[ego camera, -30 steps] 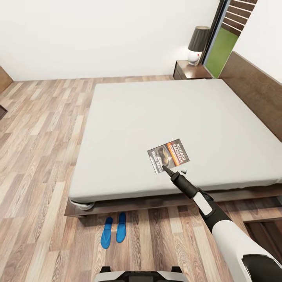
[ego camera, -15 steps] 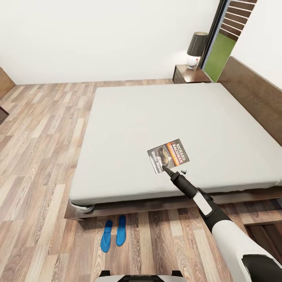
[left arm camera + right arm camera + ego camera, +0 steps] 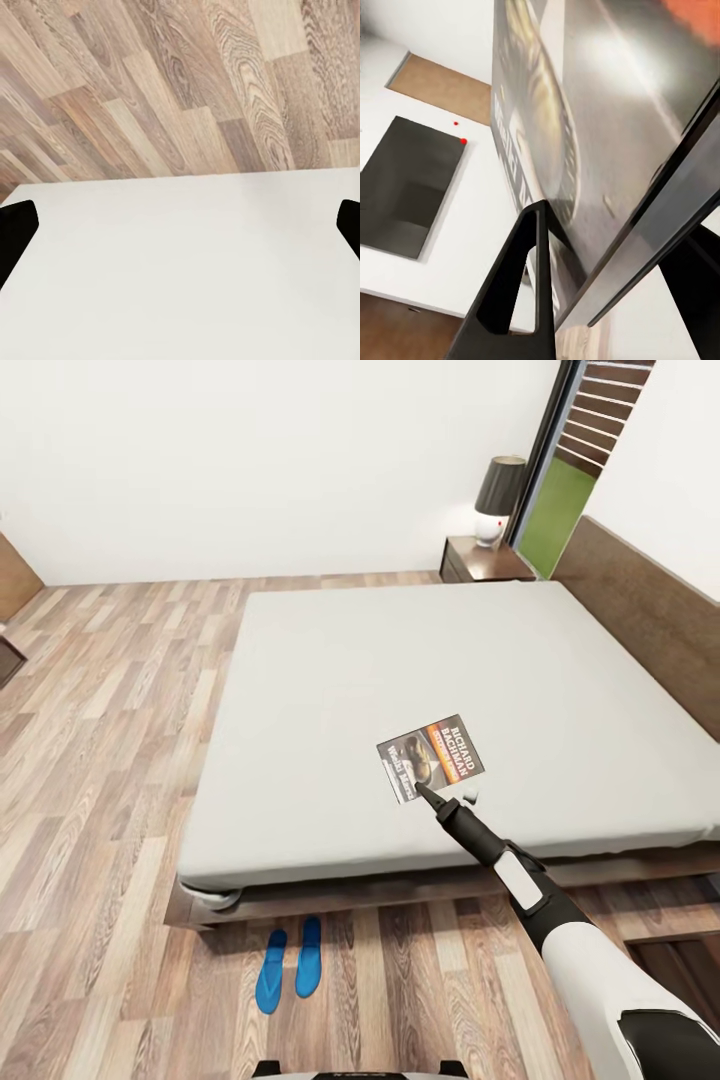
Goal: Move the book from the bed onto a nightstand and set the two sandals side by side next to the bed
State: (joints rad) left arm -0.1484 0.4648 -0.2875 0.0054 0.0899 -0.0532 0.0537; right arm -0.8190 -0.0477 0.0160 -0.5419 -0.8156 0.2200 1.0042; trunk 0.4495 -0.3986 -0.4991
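Note:
The book (image 3: 431,756), dark grey with an orange band, is clamped at its near edge by my right gripper (image 3: 421,791) and sits just over the pale mattress of the bed (image 3: 330,660). Up close in the right wrist view, the cover (image 3: 585,112) stands between the two dark fingers (image 3: 521,285). Two blue sandals (image 3: 289,964) lie side by side on the wood floor by the bed's near left corner. A nightstand (image 3: 485,561) stands at the bed's far corner. My left gripper (image 3: 180,225) is open over a white surface, its fingertips at the picture's edges.
A lamp (image 3: 498,495) with a dark shade stands on the nightstand, beside a dark-framed window (image 3: 560,500). The brown headboard (image 3: 640,610) runs along the bed's right side. Open plank floor (image 3: 100,760) lies left of the bed. A dark cabinet top (image 3: 690,960) sits low right.
The whole head view has shifted: bed, nightstand and sandals sit a little lower in the picture. The book and right gripper keep the same place in the picture, still clamped together.

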